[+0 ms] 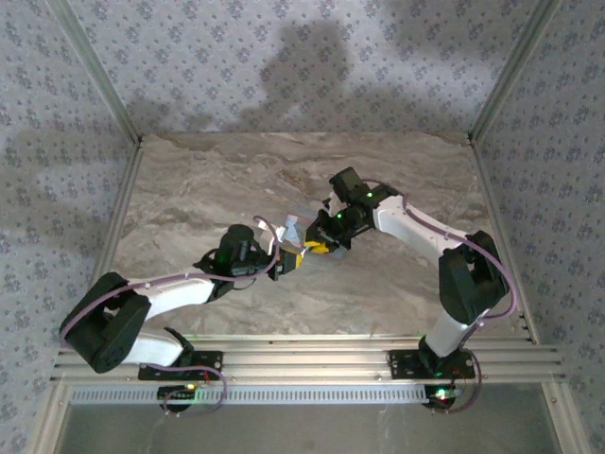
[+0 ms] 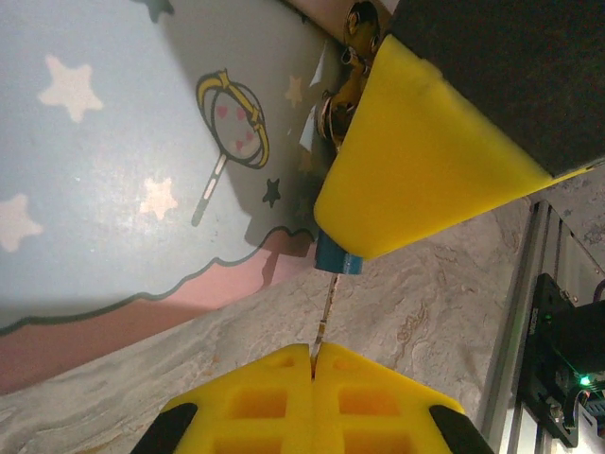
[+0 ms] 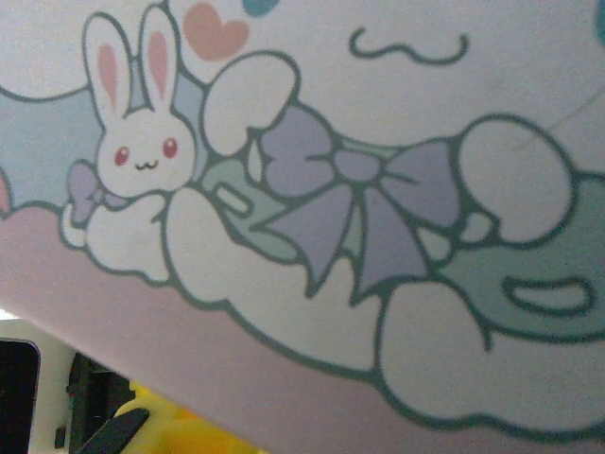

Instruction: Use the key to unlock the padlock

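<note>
Yellow foam pads meet near the middle of the marble counter (image 1: 397, 293), the left arm coming in from 7 o'clock and the right arm from 4 o'clock. Seen from above, the left fingers (image 1: 288, 262) lie at 7 o'clock of the tin (image 1: 295, 227). The right fingers (image 1: 319, 249) lie at 4 o'clock of it, and the two pairs are just beside each other.

In the left wrist view the left fingers (image 2: 312, 364) are pressed together at 6 o'clock, pinching the key (image 2: 326, 307). It is a thin metal blade rising from the seam between them toward 12 o'clock. Its tip meets the padlock (image 2: 337, 257), a small blue body at the tin's edge that pokes out from under one right finger (image 2: 416, 161). How far the key sits inside cannot be told. That finger covers most of the padlock and its partner is hidden, so I cannot tell whether the right fingers are spread or pinching. Brass-coloured rings (image 2: 354, 43) show at 12 o'clock along the finger's edge.

The tin's lid (image 2: 113, 142) is pale blue, printed with white stars, a gold-rimmed wand with pink hearts, and a pink band under a scalloped line. In the right wrist view the lid (image 3: 378, 95) shows a white rabbit with pink ears, a lilac bow, a pink heart and cloud shapes.
</note>
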You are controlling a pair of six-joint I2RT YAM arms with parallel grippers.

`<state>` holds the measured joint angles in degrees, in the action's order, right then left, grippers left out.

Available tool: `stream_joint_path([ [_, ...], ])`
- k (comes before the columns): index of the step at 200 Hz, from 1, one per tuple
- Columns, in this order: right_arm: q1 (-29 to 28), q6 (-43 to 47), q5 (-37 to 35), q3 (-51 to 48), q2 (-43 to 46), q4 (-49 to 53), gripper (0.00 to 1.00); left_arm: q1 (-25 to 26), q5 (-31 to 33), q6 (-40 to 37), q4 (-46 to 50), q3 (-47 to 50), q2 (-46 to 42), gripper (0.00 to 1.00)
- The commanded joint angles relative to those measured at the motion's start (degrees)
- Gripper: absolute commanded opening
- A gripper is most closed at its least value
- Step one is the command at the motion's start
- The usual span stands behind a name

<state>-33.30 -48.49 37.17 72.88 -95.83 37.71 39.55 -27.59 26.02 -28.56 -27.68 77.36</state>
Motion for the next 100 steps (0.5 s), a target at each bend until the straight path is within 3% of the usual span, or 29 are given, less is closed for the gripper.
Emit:
stream_joint_path([
  [1, -1.0, -0.2, 3.8, -0.2, 0.2, 0.9, 0.00, 0.5, 1.3, -0.8, -3.5, -1.2, 0.4, 0.00],
  [100, -0.4, 0.2, 3.6, -0.6, 0.6, 1.2, 0.00, -0.2, 1.6, -1.4, -0.5, 0.8, -3.2, 0.00],
])
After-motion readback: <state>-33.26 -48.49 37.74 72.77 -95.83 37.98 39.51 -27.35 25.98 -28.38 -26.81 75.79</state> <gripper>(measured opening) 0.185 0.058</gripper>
